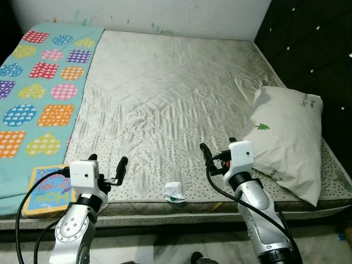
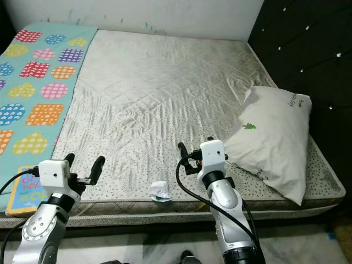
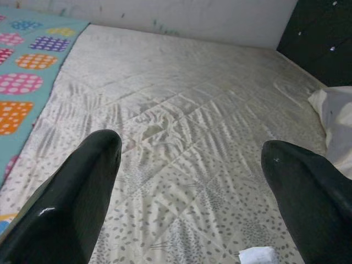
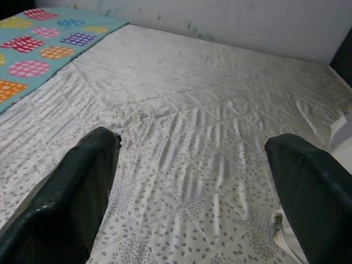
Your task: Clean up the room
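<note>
A small crumpled white wrapper with a green mark lies on the mattress near its front edge, between my two arms; it is also low in the left wrist view. A colourful children's book rests on the front left corner of the bed, partly behind my left wrist. My left gripper hovers open and empty over the front edge, left of the wrapper. To the right of the wrapper, my right gripper is open and empty, close to the pillow. Its wide-spread fingers frame bare quilted mattress.
A white pillow with a small green tree print leans at the right side of the bed against a dark tufted headboard. A teal blanket with patterned hearts covers the left strip. A white wall runs behind.
</note>
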`<state>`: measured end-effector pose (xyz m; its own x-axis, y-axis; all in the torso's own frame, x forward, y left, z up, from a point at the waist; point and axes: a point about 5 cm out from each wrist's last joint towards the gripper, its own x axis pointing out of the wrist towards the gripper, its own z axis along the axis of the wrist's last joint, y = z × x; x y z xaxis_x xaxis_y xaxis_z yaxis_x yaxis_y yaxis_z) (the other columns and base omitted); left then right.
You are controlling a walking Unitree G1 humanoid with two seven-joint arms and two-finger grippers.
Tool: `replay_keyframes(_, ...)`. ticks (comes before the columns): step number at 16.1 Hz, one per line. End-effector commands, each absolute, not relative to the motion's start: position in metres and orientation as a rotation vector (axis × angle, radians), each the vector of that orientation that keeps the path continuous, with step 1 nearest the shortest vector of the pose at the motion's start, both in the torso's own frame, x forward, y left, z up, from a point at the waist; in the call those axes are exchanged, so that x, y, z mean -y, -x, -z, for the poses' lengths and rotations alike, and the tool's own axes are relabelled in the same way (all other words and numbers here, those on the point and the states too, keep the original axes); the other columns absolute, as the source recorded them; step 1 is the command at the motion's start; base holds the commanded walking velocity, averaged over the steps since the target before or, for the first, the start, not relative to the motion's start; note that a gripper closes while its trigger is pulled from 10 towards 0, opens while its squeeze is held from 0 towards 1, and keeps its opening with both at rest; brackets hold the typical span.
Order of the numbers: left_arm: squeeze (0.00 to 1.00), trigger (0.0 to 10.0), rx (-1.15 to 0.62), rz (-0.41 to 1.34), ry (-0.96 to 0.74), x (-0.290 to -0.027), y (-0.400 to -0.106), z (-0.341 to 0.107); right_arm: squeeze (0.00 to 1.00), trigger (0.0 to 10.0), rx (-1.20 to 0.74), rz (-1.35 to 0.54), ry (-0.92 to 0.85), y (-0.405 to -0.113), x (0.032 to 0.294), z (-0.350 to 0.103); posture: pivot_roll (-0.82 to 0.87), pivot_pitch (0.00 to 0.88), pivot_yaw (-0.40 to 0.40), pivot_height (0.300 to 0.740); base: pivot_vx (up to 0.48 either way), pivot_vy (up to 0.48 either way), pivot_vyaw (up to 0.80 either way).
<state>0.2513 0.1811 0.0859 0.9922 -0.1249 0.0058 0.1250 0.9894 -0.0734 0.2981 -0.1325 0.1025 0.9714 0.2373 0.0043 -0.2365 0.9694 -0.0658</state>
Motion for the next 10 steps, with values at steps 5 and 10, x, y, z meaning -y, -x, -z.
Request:
replay_keyframes(5, 0.0, 10.0, -0.008, 0.147, 0.078, -0.1778, -0.2495, -0.0838, 0.0, 10.0, -0.006, -0.24, 0.072, -0.2972, 0.1345, -0.0989, -0.02, 0.162, -0.057, 0.74, 0.0, 0.326, 0.0)
replay_keyframes(10, 0.0, 10.0, 0.007, 0.19, 0.104, -0.1722, -0.2491, -0.0869, 0.0, 10.0, -0.008, -0.236, 0.067, -0.2973, 0.1348, -0.0991, -0.03, 0.174, -0.056, 0.74, 0.0, 0.0, 0.0)
